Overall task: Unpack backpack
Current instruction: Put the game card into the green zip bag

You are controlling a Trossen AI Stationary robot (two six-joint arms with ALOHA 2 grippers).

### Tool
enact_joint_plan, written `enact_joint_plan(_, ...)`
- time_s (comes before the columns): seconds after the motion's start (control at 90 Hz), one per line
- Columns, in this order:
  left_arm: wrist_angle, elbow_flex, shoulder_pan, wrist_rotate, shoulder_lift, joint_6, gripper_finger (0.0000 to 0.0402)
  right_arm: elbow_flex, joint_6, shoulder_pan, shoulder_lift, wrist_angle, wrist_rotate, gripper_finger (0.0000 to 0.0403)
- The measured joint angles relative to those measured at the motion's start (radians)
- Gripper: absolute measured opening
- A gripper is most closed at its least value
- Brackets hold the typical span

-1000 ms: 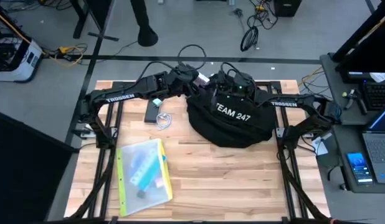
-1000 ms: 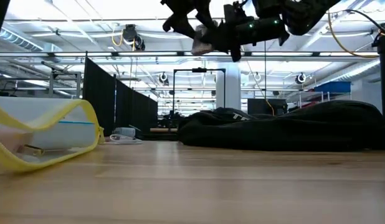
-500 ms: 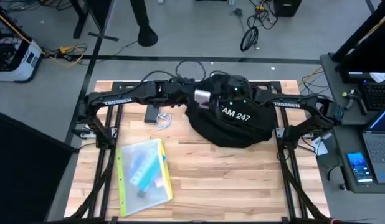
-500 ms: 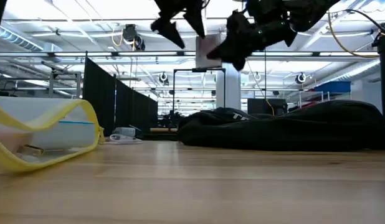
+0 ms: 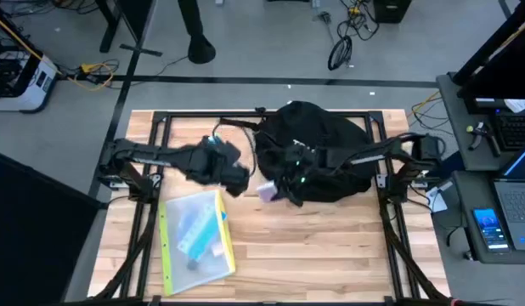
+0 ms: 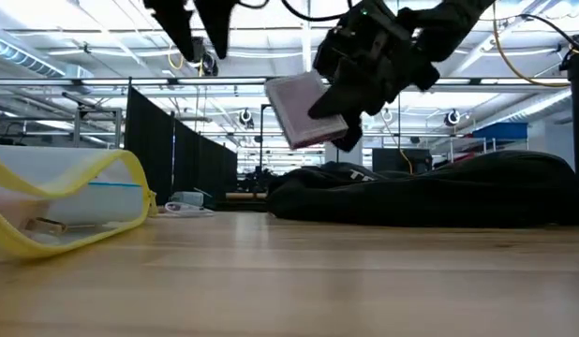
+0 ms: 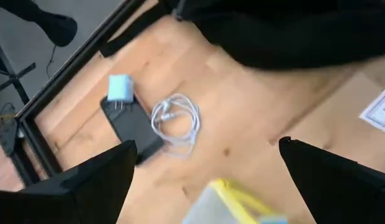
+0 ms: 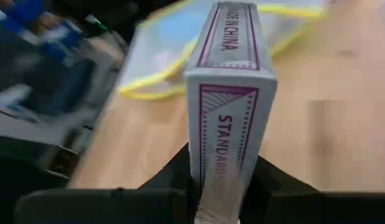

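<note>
A: On the far half of the table, toward the right, lies the backpack (image 5: 318, 153), slumped. How far along?

B: Partly, I'd judge. Yellow-edged pouch (image 5: 197, 242), power bank (image 7: 131, 129), white cable (image 7: 175, 120), blue plug (image 7: 119, 89) already out, left side.

A: And now?

B: Right gripper (image 6: 350, 98) clamped on a purple-and-white card box (image 8: 228, 102), held above the wood just beside the pack.

A: Left gripper (image 7: 202, 171)?

B: Jaws wide, empty, over the cable. More inside? Can't tell. Nothing blocks a set-down.

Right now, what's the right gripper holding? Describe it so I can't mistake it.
Start at the black backpack. Off its front-left edge, the right gripper holds a small box above the table. It is white with purple trim and printed lettering, unlike the yellow-edged clear pouch nearby.
</note>
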Motion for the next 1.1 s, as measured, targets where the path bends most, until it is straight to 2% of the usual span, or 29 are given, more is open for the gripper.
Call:
enact_joint_plan(0.1,-0.032,-0.002,-0.067,-0.017,-0.003,-0.055,0.0384,0.0,0.159,0.038,0.083,0.138,0.003,0.0051)
enact_joint_plan(0.222,-0.028,-0.048,-0.163,-0.028,-0.014,-0.097,0.0384,0.0,0.403,0.083,0.199,0.404,0.024,0.0051)
enact_joint_plan(0.333,-0.031,-0.095,-0.25,-0.051,-0.029,-0.126,0.0384,0.007,0.589,0.143,0.298,0.587,0.106,0.0051)
enact_joint_plan(0.467,-0.029,-0.109,-0.321,-0.072,-0.039,-0.126,0.0384,0.079,0.688,0.221,0.401,0.592,0.21,0.0051)
enact_joint_plan(0.6,-0.027,-0.11,-0.363,-0.078,-0.038,-0.125,0.0384,0.231,0.705,0.289,0.5,0.556,0.295,0.0051)
enact_joint_plan(0.7,-0.027,-0.11,-0.39,-0.085,-0.038,-0.125,0.0384,0.362,0.696,0.312,0.569,0.477,0.341,0.0051)
enact_joint_plan(0.822,-0.027,-0.109,-0.42,-0.083,-0.038,-0.125,0.0384,0.487,0.682,0.317,0.617,0.294,0.404,0.0051)
enact_joint_plan(1.1,-0.027,-0.109,-0.475,-0.065,-0.038,-0.129,0.0384,0.5,0.68,0.301,0.601,0.216,0.435,0.0051)
